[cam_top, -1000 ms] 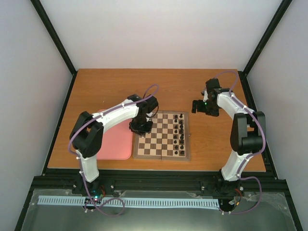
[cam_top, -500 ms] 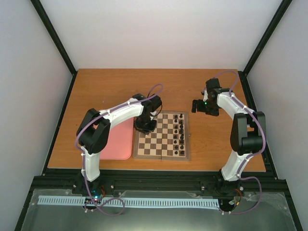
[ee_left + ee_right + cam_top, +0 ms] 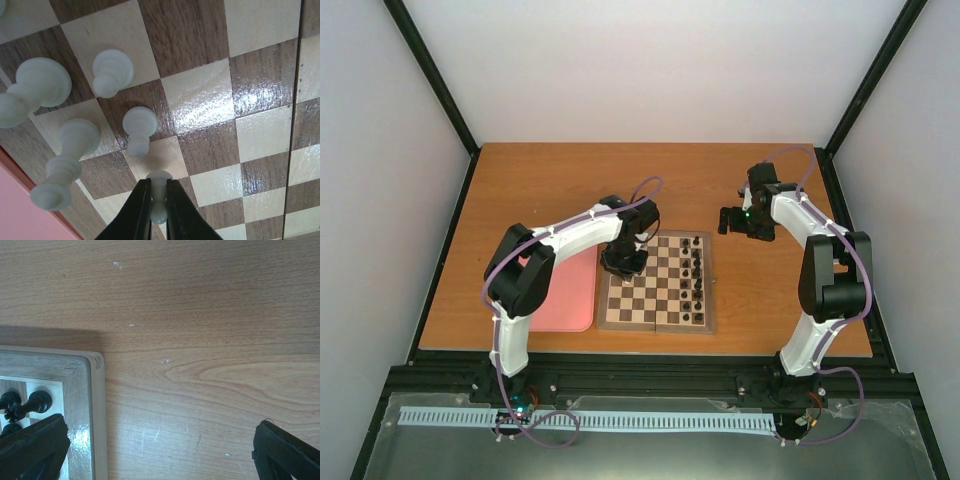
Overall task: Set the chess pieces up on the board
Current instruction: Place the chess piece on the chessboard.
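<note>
A wooden counter (image 3: 540, 190) carries the board (image 3: 660, 326), with a pink tray (image 3: 565, 300) just beside it. Over the board's left files, the left jaws pinch a white pawn (image 3: 159, 192) by its stem, among chess pieces (image 3: 112, 70) already standing. Lower it straight, centred on its square, clear of its neighbour, then release. Beyond, the right jaws hang spread over the counter. A second ago the left arm sat nearer the tray.

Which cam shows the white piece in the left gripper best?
Left wrist: the white piece sits pinched in the left gripper, close and sharp. Top external hides it under the wrist. Right wrist shows only black pieces at a corner of the board.
</note>
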Available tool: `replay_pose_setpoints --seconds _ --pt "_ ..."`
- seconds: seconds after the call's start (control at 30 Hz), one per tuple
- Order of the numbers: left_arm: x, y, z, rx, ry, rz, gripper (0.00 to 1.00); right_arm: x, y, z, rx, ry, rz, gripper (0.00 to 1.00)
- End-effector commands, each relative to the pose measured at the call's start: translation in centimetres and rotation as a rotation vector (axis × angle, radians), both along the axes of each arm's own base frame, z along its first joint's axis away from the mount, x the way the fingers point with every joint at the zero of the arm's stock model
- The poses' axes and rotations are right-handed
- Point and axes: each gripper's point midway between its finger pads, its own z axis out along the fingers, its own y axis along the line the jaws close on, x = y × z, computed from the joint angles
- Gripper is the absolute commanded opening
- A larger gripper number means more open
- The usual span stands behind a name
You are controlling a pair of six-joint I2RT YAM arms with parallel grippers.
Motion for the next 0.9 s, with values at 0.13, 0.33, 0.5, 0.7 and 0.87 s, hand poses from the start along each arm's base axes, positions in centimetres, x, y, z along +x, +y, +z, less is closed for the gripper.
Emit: replay_pose_setpoints --seconds 0.13,0.33,0.5,0.7,0.87 --pt "0.41 -1.16 0.17 -0.026 -0.014 -0.026 0.01 0.46 -0.66 0.49 -0.011 -0.021 -0.017 1.0" --pt "0.36 -1.07 -0.16 -0.022 -0.014 -0.024 0.05 0.38 -0.65 0.59 -0.01 -0.023 -0.014 1.0" --pt "0.41 -1.13 -0.04 -0.028 -0.018 -0.025 0.1 0.31 -0.68 0.62 -0.012 -0.023 -0.015 1.0" --pt "0.21 -1.12 -0.17 -0.03 -0.011 -0.027 0.13 0.31 -0.65 0.68 -0.01 -0.024 -0.014 1.0" --pt "0.13 -1.01 -0.03 -0.03 -0.014 -0.028 0.13 0.23 -0.69 0.64 -0.012 -0.023 -0.015 1.0"
